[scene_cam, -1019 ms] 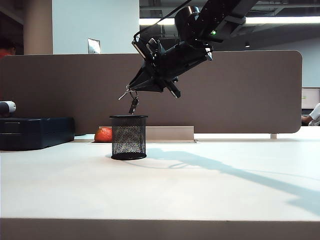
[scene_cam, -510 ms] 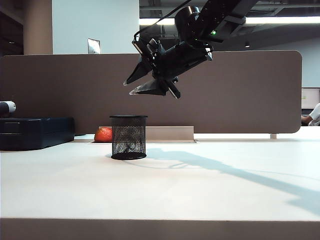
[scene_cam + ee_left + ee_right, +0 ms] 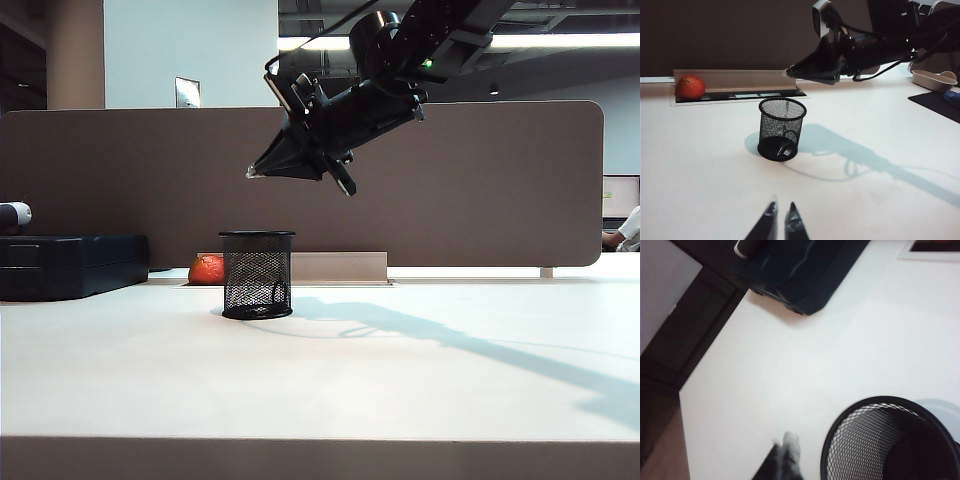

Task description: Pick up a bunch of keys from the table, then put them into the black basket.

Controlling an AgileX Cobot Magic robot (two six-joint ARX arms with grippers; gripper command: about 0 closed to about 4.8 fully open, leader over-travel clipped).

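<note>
The bunch of keys (image 3: 784, 146) lies at the bottom of the black basket (image 3: 782, 128), seen thru the mesh in the left wrist view and as a pale glint low inside the cup in the exterior view; that puts the task's thing where the task wants it, so the drop looks done. The basket stands upright on the table (image 3: 400, 380), open mouth up, w/ the right gripper (image 3: 252, 173) hanging above it at approx 12 o'clock, nose tilted down toward the rim; jaws pinched together w/ nothing between them, which fits a release directly over the opening. In the right wrist view the same fingertips (image 3: 788, 447) show pressed together just beside the basket rim, at approx 9 o'clock of it. The left gripper (image 3: 779, 214) hangs well above the table near its front, well apart from the basket at approx 6 o'clock, tips almost touching w/ only a thin slit, holding nothing; prob. parked out of the way. Further out: an orange-red fruit (image 3: 207, 269) at approx 10 o'clock of the basket by the rear trough, and a dark blue case (image 3: 72, 264) at 9 o'clock. Count: 1 bunch of keys, 1 basket, 2 grippers, 1 fruit, 1 case.
</note>
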